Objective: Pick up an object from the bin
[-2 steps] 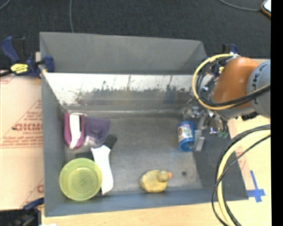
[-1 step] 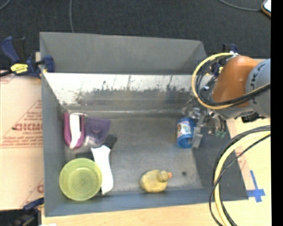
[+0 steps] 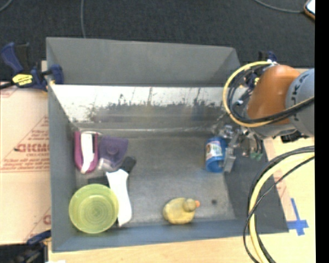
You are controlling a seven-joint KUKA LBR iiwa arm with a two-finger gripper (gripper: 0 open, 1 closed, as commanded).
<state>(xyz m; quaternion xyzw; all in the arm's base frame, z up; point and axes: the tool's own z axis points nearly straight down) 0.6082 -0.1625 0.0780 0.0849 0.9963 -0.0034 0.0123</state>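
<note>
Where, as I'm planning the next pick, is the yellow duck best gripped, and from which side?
Probably take the duck by its rounded body, from straight above: it lies apart from the other things, beak to the view's right. It sits close to the front wall, so closing left-right along that wall looks roomier than closing front to back.

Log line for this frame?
gripper at right side of grey metal bin | beside small blue can | contact unclear | yellow rubber duck untouched
</note>
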